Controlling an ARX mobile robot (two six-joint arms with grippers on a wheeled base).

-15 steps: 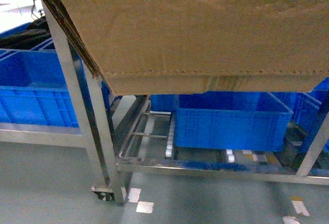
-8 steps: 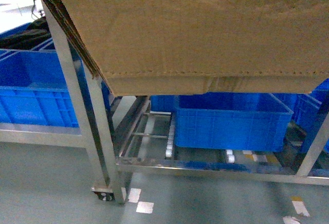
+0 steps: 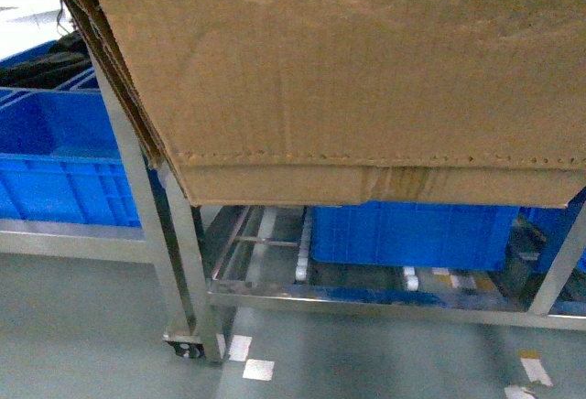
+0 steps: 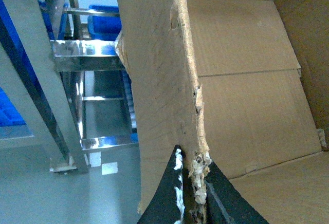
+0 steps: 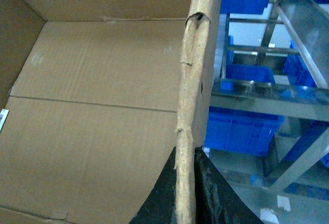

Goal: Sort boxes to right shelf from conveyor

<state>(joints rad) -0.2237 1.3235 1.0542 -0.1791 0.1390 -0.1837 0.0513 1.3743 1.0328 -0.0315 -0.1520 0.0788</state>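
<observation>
A large brown cardboard box (image 3: 348, 70) fills the top of the head view, held in the air in front of the steel shelf (image 3: 174, 243). Its perforated line and taped seam run along its lower edge. My left gripper (image 4: 191, 193) is shut on the box's ragged left wall (image 4: 159, 80), one finger outside and one inside. Over on the other side, my right gripper (image 5: 193, 193) is shut on the right wall (image 5: 198, 80) the same way. The box's inside (image 5: 92, 111) is empty. Neither gripper shows in the head view. The conveyor is out of view.
A blue crate (image 3: 412, 234) sits on the shelf's lower roller tier (image 3: 275, 243), partly hidden by the box. More blue crates (image 3: 55, 161) stand on a rack at the left. The shelf's caster (image 3: 186, 349) rests on a grey floor with white tape marks (image 3: 249, 359).
The box has dropped lower in the head view and looms larger, now covering the top of the blue crate on the lower tier. Both grippers stay shut on its walls.
</observation>
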